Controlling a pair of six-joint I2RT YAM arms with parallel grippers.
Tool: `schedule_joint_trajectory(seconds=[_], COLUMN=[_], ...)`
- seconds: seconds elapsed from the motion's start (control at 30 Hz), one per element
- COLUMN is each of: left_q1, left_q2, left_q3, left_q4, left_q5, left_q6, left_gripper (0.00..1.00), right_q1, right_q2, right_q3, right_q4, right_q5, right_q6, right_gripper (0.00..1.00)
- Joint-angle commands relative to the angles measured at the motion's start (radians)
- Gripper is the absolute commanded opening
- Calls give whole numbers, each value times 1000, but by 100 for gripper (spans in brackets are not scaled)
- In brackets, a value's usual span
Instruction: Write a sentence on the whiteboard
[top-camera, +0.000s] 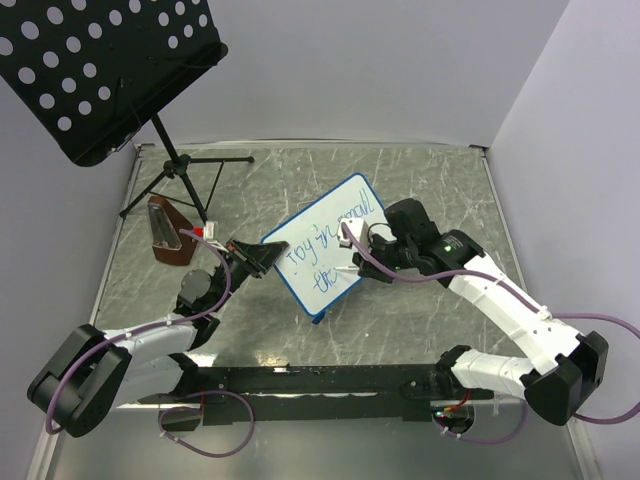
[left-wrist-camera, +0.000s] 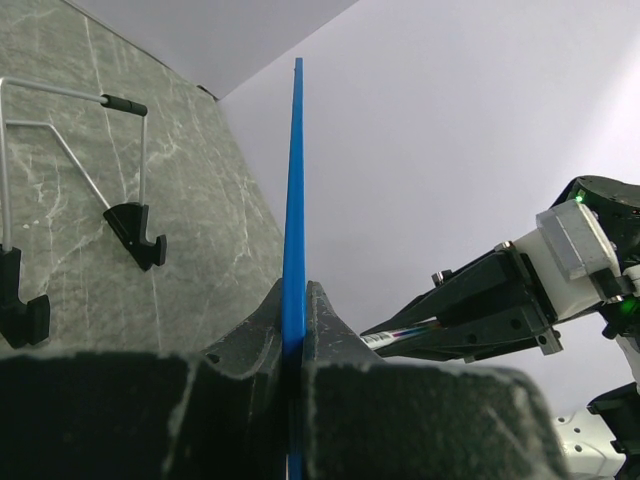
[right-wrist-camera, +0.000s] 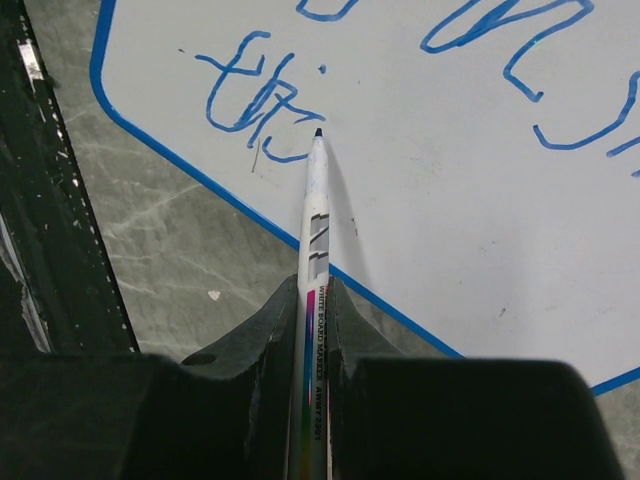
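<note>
Clamping the whiteboard (top-camera: 322, 250) edge, left gripper (left-wrist-camera: 297, 335) faces right gripper (right-wrist-camera: 315, 310) closed on marker (right-wrist-camera: 317, 210)

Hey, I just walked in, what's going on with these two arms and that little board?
The left gripper clamps the edge of the whiteboard and holds it tilted up off the table. The right gripper grips a whiteboard marker, its tip at the second line of the blue sentence. The first line is written; the second looks only begun.
</note>
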Motion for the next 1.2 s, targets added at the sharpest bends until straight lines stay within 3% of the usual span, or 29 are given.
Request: schedule_joint_trajectory(seconds=[0.0, 1.17], left_q1=[1, 3], left_q2=[-43, -31], left_q3=[45, 50], left_q4=[232, 241], left_q5=[0, 2], left_q6=[-33, -38], left_gripper=[1, 1], right_q1=[6, 9], right_q2=[19, 22], right_q3=[25, -19], right_q4=[33, -59], right_q5=[41, 22], right_q6=[3, -36], right_gripper=[0, 0])
